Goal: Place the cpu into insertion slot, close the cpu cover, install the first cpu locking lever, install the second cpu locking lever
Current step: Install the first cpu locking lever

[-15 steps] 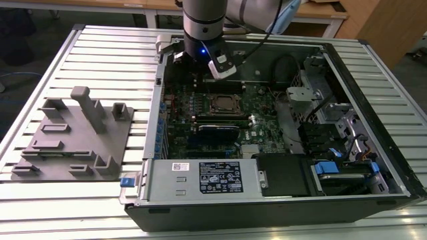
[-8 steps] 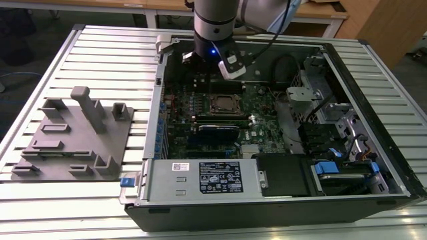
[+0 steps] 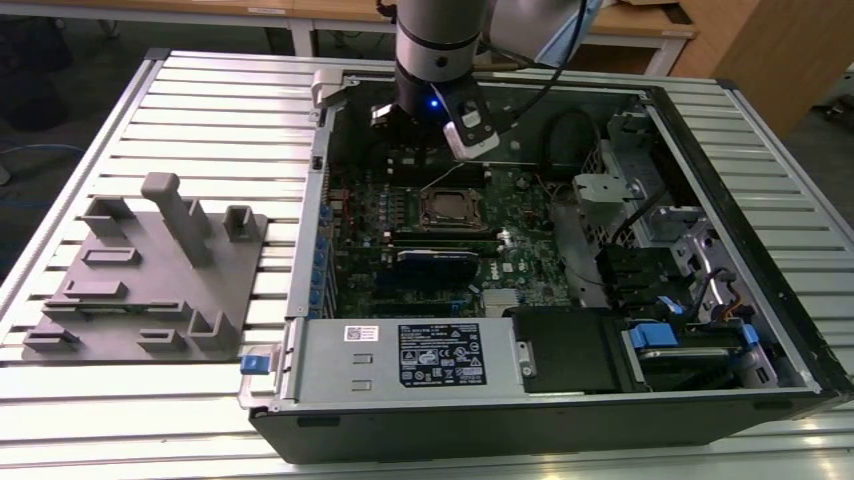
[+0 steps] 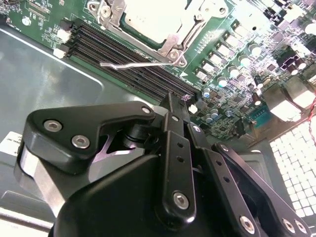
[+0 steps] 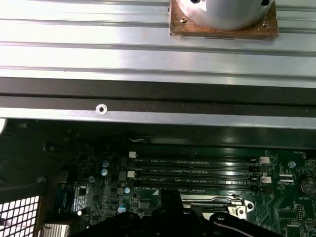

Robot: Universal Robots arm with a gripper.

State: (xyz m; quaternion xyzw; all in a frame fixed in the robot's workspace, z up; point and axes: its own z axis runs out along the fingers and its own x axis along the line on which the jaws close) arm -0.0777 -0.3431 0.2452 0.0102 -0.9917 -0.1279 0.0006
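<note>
Black gripper (image 4: 174,103), fingers pressed together w/ nothing between, hung just beside silvery-grey square cpu (image 4: 150,19) under silvery-bronze metal cpu cover (image 4: 112,14); thin wire lever (image 4: 131,64) stuck out over long black memory slots (image 4: 123,54).

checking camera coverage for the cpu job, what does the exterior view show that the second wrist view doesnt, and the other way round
Exterior view: the whole open computer case on the slatted table, the grey fixture plate at the exterior view's left, and the arm reaching in from above.
Second wrist view: the pincer close up, shut and empty, and a thin locking lever sticking out over the memory slots.
Both: the cpu seated under the closed cpu cover.
</note>
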